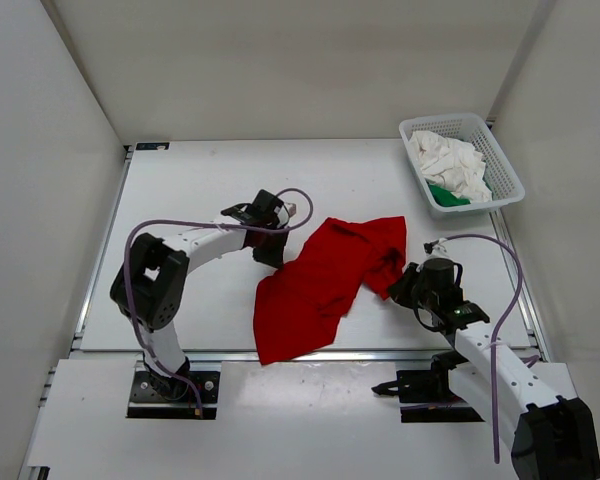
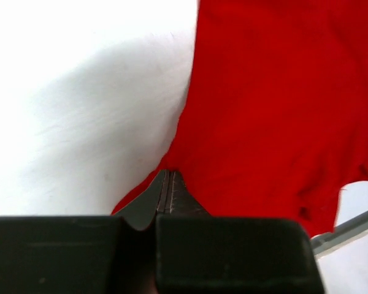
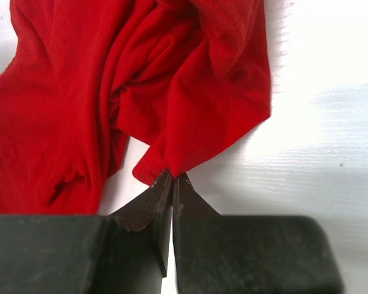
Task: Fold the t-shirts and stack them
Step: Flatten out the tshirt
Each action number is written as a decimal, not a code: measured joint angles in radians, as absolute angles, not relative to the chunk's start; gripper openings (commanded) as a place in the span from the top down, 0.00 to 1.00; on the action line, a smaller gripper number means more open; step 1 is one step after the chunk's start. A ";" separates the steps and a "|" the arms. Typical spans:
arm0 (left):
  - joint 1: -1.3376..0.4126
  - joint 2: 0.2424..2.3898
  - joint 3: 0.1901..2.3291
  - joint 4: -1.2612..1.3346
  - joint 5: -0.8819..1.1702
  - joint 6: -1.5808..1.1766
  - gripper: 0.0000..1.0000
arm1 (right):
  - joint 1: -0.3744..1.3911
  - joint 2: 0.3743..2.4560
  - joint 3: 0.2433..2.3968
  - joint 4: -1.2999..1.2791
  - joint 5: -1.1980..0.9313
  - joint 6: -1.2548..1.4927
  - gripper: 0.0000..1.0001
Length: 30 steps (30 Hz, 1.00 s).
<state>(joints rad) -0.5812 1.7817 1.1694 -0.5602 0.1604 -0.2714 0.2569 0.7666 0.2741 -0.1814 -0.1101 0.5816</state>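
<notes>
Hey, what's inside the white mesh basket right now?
A crumpled white t-shirt fills the basket; a bit of green t-shirt peeks from under it, the rest covered.

The left arm (image 1: 205, 243) and right arm (image 1: 520, 388) are built alike: white boxy links joined by rounded black joint housings. Each stands on a black base plate (image 1: 170, 392) and trails 1 thin purple cable (image 1: 518, 285) that loops loose alongside it. From the wrist cameras, the left gripper (image 2: 168, 174) and right gripper (image 3: 172, 177) each show a blocky matte-black body, from which 2 dark grey jaws taper to thin wedge tips.
</notes>
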 measured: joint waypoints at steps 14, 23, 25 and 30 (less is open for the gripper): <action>-0.314 1.787 1.936 -0.609 0.105 -0.329 1.00 | 0.413 0.724 0.527 -0.326 -0.006 0.556 1.00; -0.355 2.078 2.344 -0.645 0.012 -0.303 0.39 | 0.384 0.759 0.528 -0.384 0.001 0.541 1.00; -0.376 2.077 2.249 -0.647 -0.025 -0.293 0.33 | 0.354 0.768 0.525 -0.379 -0.005 0.537 1.00; -0.459 1.847 1.568 -0.553 -0.096 -0.310 0.40 | 0.265 0.813 0.495 -0.322 -0.068 0.527 1.00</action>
